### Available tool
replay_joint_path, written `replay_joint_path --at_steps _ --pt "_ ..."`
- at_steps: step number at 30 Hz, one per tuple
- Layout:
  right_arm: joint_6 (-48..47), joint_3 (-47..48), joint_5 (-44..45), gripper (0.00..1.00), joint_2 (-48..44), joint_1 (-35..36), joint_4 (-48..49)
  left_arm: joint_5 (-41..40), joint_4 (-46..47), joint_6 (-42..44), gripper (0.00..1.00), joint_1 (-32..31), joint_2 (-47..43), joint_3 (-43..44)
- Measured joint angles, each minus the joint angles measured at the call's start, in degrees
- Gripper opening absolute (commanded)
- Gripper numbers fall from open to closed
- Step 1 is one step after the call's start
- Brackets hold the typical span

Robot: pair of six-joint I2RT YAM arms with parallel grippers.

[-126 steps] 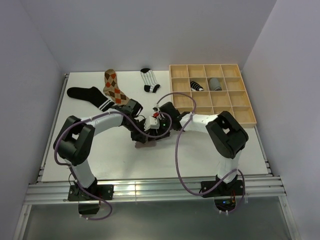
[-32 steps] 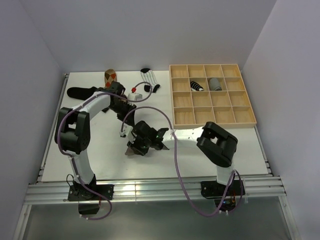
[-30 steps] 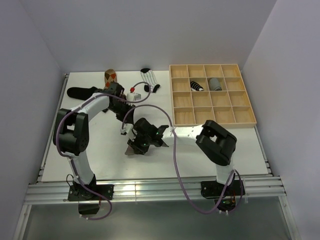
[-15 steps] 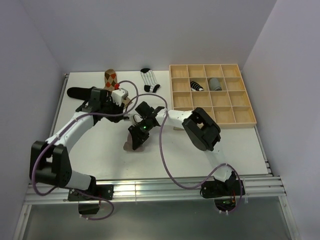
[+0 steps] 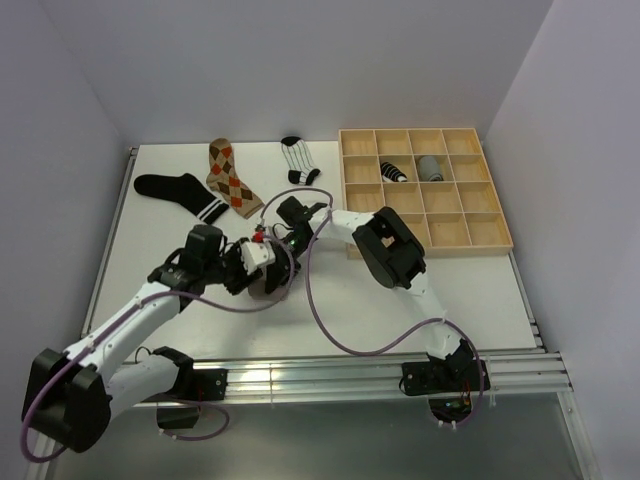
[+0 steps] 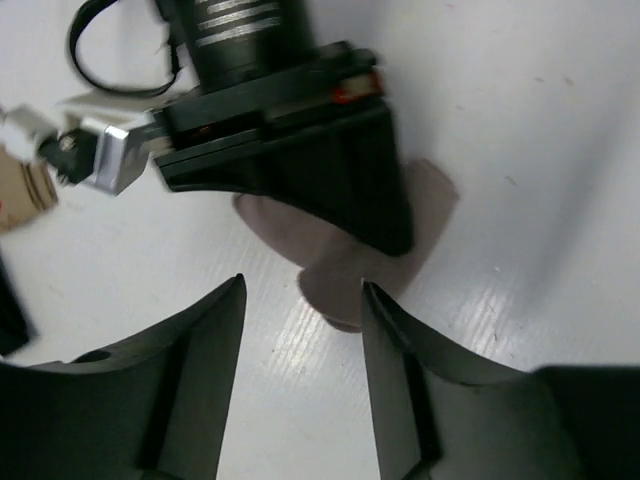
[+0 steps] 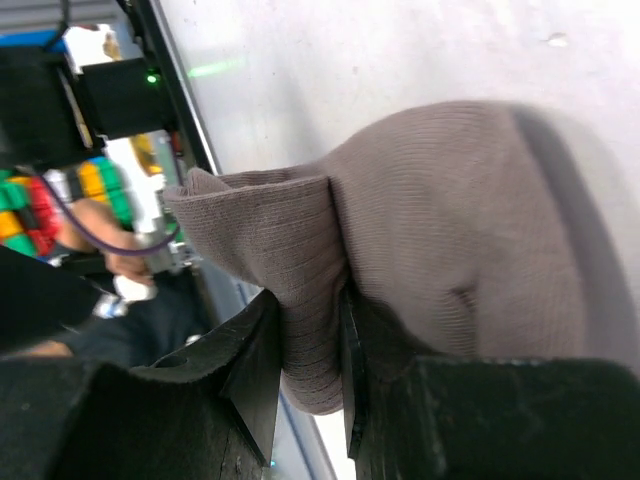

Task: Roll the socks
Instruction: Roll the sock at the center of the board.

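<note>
A taupe sock (image 5: 264,291) lies bunched on the white table, left of centre. My right gripper (image 7: 308,300) is shut on a fold of this taupe sock (image 7: 450,250), gripping it at a low slant from the side. My left gripper (image 6: 303,300) is open well above the sock (image 6: 335,275); nothing is held between its jaws. At the back left lie a black sock with white bands (image 5: 178,189), an argyle sock (image 5: 229,176) and a striped sock (image 5: 298,160), all flat.
A wooden grid tray (image 5: 470,228) stands at the back right, with a rolled black-and-white sock (image 5: 394,172) and a rolled grey sock (image 5: 430,167) in two of its cells. The right arm (image 5: 385,240) stretches across the table's middle.
My left arm rose from the taupe sock to well above it, and its jaws opened. The right gripper closed on the taupe sock while its arm turned.
</note>
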Motion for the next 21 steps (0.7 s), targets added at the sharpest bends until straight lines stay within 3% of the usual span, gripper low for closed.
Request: replay_joint_path --at_steps 8,21 --pt "3.2 3.1 -5.1 0.25 3.9 -1.4 -2.2 -0.3 2.3 9.1 0.64 -6.8 -1.9 -5.4" --pt "4.3 3.1 -6.6 0.25 4.6 -2.3 -2.4 -6.8 12.0 17.6 0.64 -12.3 1.3 -14.3"
